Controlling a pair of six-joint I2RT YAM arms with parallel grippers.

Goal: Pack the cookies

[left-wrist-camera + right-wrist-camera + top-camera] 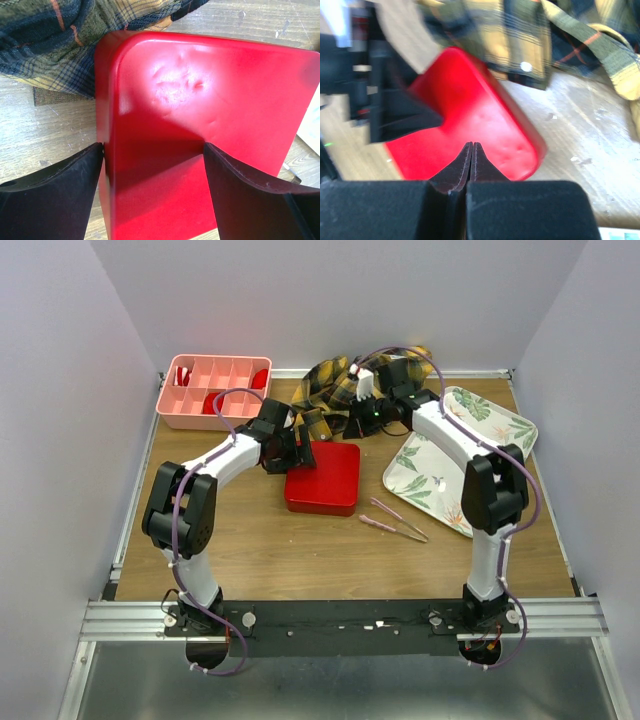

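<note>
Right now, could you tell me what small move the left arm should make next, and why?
Probably close the left gripper: its open jaws straddle an edge of the red box, one finger outside, one over the top. The right gripper is shut above it, holding nothing.

A wooden bench [300, 560] fills the middle of the top view. At its upper left stands a pink gridded box [215, 390], with dark-red chunky pieces [262, 377] in some compartments. A plaid cloth [325, 390] lies bunched at the upper centre. Just below it sits a flat, glossy red box [323, 478], its rounded corner by the cloth's edge. On the right lies a leaf-patterned tray [425, 480], with pink tweezers [410, 531] below and left of it.
</note>
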